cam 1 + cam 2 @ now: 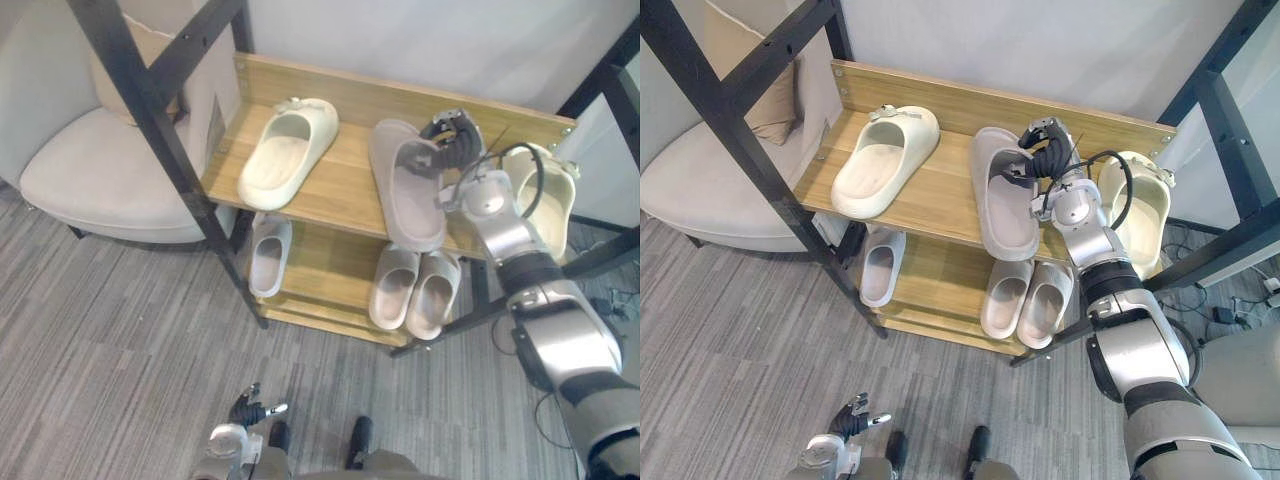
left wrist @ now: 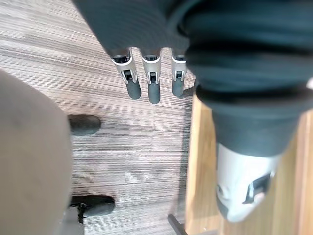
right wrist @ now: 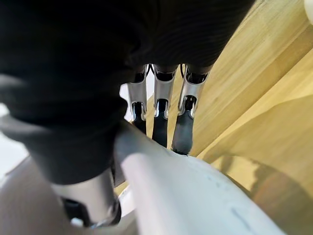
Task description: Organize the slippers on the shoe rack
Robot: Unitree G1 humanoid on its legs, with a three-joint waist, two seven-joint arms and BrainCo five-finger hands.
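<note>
You look steeply down from the head through both eye views: the shoe rack [image 1: 345, 185] sits in the upper middle of the frame, with grey carpet [image 1: 120, 330] below. The two views share almost the whole scene, and things sit slightly further left in the right eye's frame. Your left wrist view faces down along the left hand [image 2: 153, 90] onto carpet. Your right wrist view looks from very close along the right hand [image 3: 161, 115] at the grey slipper [image 3: 195, 196] and shelf wood.

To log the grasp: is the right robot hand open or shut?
About half open and still closing on the grey slipper: the right robot hand curls round its strap, on the top shelf.
</note>
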